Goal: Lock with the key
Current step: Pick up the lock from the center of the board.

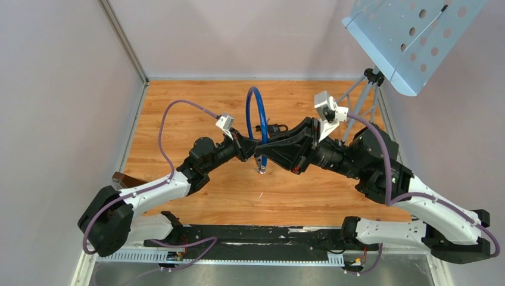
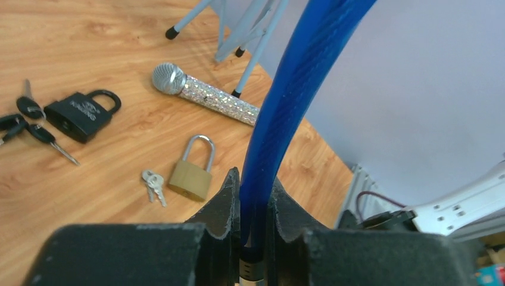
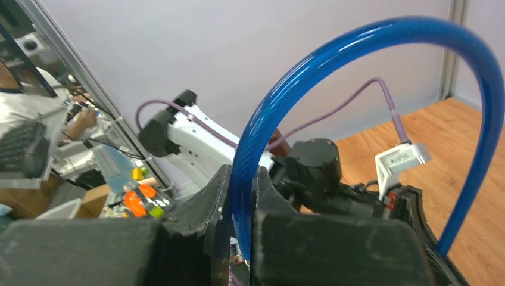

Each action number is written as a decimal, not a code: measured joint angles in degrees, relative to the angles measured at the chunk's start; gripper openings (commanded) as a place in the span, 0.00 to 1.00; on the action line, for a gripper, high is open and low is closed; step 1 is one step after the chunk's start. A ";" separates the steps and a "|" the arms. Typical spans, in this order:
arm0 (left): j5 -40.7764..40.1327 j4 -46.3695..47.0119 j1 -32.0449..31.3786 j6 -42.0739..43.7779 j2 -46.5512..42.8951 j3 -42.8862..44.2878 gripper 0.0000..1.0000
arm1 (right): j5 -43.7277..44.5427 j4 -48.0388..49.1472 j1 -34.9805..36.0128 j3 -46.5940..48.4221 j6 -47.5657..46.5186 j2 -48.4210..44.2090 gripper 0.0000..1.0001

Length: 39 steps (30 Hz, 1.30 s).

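Note:
A blue cable lock [image 1: 250, 110] stands as an arched loop over the middle of the wooden table. My left gripper [image 1: 254, 150] is shut on one end of the cable [image 2: 298, 77], just above its black collar and silver tip [image 2: 252, 271]. My right gripper [image 1: 268, 151] is shut on the other end of the cable [image 3: 357, 42]. The right gripper is well above the left. A small silver piece [image 1: 261, 168] shows beside them in the top view; I cannot tell if it is a key. In the wrist views the left gripper [image 2: 253, 196] and right gripper [image 3: 241, 190] clamp the cable between their pads.
A black padlock [image 2: 83, 113] with black-headed keys [image 2: 30, 122], a brass padlock [image 2: 192, 173] with small silver keys [image 2: 153, 186], and a glittery microphone [image 2: 205, 95] lie on the table. A music stand [image 1: 411, 36] on tripod legs [image 1: 363, 95] stands at the back right.

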 measured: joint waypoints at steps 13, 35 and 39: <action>-5.86 -34.91 0.33 -22.29 -12.59 13.18 0.00 | 3.21 18.62 0.02 -26.69 -15.85 -4.20 0.00; -2.78 -38.32 0.48 -43.28 -18.36 9.55 0.00 | 11.19 36.20 0.04 -32.52 -23.28 -1.09 0.00; -2.84 -38.23 0.48 -44.59 -18.45 9.09 0.00 | 11.19 36.20 0.04 -32.65 -23.17 -0.11 0.00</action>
